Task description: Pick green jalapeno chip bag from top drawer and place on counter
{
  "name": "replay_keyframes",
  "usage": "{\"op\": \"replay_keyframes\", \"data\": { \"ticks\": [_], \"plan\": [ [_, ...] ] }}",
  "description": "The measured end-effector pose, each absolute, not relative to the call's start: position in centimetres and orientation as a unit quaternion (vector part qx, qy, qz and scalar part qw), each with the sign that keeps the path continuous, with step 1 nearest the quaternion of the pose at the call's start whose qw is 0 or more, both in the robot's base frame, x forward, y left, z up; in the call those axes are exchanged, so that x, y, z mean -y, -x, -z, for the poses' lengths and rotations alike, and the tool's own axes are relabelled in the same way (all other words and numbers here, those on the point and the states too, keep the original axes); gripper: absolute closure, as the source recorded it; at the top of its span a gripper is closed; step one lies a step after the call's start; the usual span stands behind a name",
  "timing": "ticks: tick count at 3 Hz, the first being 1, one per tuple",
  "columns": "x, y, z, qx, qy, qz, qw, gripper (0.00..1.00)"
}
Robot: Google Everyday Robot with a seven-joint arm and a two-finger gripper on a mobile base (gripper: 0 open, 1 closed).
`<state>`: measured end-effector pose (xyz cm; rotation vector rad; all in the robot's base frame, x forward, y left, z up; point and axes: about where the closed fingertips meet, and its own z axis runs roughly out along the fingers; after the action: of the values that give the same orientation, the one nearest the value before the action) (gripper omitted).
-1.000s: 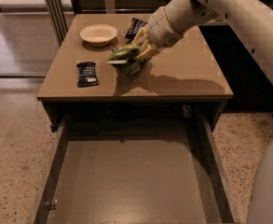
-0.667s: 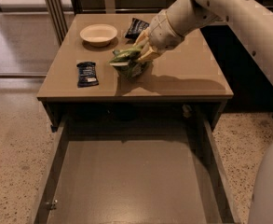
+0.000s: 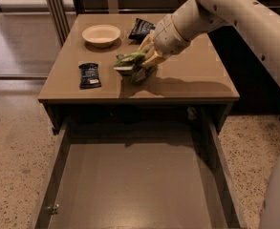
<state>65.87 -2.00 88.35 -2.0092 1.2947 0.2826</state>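
Note:
The green jalapeno chip bag is at the middle of the tan counter, its lower end touching or just above the top. My gripper is opening at the bag's upper part, with the white arm reaching in from the upper right. The top drawer is pulled out below the counter's front edge and its flat bottom is bare.
A cream bowl stands at the counter's back left. A dark navy chip bag lies behind my gripper. A small dark blue bar wrapper lies at the front left. Speckled floor surrounds the drawer.
The gripper and the green bag have stayed at nearly the same spot over the counter; the bag has sunk slightly toward the top.

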Motion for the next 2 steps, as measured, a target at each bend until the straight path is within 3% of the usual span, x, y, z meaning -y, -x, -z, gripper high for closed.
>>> {"op": "replay_keyframes", "data": {
  "ticks": [1, 2],
  "plan": [
    [2.0, -65.87, -88.35, -0.502, 0.779, -0.11, 0.359, 0.58],
    [2.0, -65.87, -88.34, -0.502, 0.779, -0.11, 0.359, 0.28]
  ]
}}
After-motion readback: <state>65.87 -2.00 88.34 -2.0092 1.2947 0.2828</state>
